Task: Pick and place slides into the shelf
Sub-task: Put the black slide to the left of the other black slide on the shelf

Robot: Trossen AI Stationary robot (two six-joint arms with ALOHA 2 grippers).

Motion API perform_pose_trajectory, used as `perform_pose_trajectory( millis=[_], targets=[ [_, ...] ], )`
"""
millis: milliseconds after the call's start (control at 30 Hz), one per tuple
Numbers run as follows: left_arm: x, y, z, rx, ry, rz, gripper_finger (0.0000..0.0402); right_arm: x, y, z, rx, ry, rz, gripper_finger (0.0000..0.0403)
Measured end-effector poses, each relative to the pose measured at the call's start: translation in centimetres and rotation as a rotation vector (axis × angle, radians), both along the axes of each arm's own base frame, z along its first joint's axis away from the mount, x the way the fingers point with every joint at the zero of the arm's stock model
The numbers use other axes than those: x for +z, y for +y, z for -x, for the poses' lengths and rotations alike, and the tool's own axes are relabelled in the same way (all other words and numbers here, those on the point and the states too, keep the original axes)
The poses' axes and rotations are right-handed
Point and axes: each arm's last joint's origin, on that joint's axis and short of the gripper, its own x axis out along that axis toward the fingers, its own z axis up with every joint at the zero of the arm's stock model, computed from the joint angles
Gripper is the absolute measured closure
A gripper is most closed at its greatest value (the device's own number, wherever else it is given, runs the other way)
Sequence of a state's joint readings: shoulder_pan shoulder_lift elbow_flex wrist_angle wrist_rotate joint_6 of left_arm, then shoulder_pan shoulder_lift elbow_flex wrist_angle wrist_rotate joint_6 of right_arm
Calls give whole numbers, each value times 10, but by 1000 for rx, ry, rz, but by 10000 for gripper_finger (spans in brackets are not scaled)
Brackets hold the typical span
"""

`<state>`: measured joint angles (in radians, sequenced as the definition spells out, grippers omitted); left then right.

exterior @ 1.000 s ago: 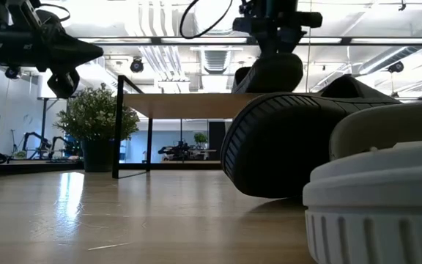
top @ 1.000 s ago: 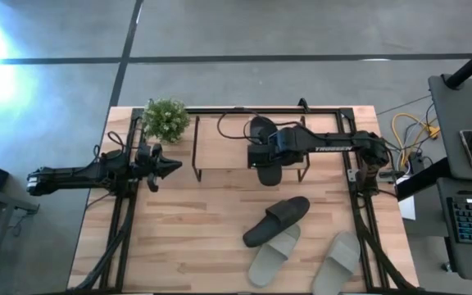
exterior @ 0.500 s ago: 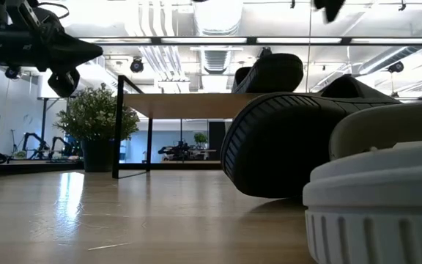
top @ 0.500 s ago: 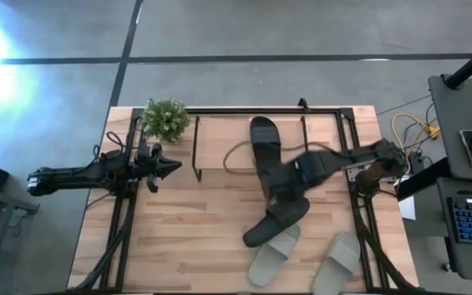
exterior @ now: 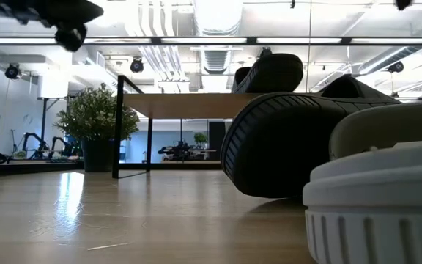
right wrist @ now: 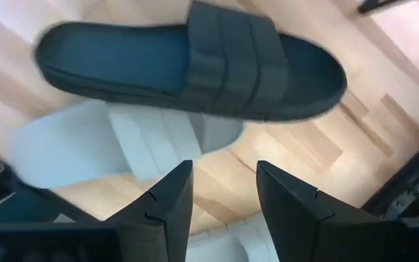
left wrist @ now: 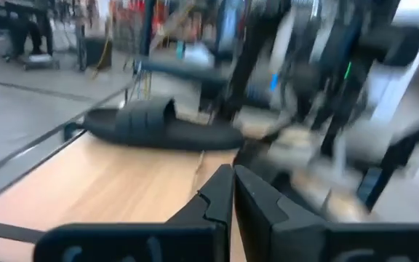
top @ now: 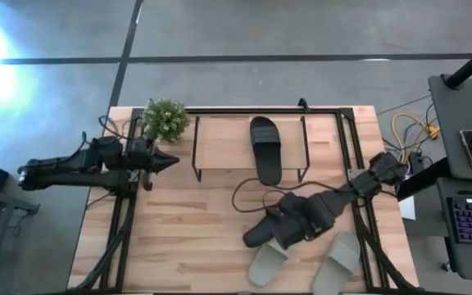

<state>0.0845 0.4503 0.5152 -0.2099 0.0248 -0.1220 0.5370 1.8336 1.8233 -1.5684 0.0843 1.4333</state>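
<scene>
1. 1 black slide (top: 266, 149) already lies on the shelf (top: 220, 141), toward its right end, with bare board to its left. Any slide added goes in that gap, parallel to the first.
2. The second black slide (top: 265, 227) lies on the counter (top: 179, 238), near of the shelf and right of centre, its near edge overlapping 1 grey-green slide (top: 269, 259). The other grey-green slide (top: 340, 260) sits further right, just beside them.
3. The right hand (right wrist: 222, 191) hovers above the black slide on the counter, fingers apart and empty, with the pale slide partly under it in the wrist view. This looks like the approach to the next pick.
4. To do it well, I would centre the fingers on the black slide's wide strap (right wrist: 235, 58), since that ridge gives something to pinch; the flat sole offers little.
5. Descend only onto the black slide. Catching the grey-green one beneath would drag both.
6. Lift straight up before swinging toward the far side, so the rubber clears the pale slide and the shelf's wire legs.
7. The left hand (top: 162, 160) waits at the left, beside the shelf and near the potted plant (top: 166, 119), fingers together and empty.
</scene>
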Motion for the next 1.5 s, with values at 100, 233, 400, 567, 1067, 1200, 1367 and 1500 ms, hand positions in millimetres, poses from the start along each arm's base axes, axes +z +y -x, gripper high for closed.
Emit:
perform_pose_trajectory(
  millis=[100,233,400,567,1067,1200,1367,1500],
  targets=[
    [11,0,-10,-59,148,-140,402,-5,9,6,-49,-34,70,260],
    [15,-2,-23,-138,292,-270,402,-6,22,10,-69,-152,153,270],
    [19,-8,-34,-160,346,-469,402,-26,42,6,-28,-148,203,283],
    [32,-13,-29,-51,366,-612,402,-55,65,-12,54,-85,198,285],
    [21,-13,-7,213,587,-653,402,-85,63,-43,59,-96,466,285],
    [16,-14,-9,214,605,-644,402,-90,44,-54,83,-52,494,285],
    [14,-14,-12,210,621,-648,402,-104,31,-55,146,59,488,285],
    [14,-14,-12,210,621,-648,402,-114,28,-50,125,134,452,285]
  ],
)
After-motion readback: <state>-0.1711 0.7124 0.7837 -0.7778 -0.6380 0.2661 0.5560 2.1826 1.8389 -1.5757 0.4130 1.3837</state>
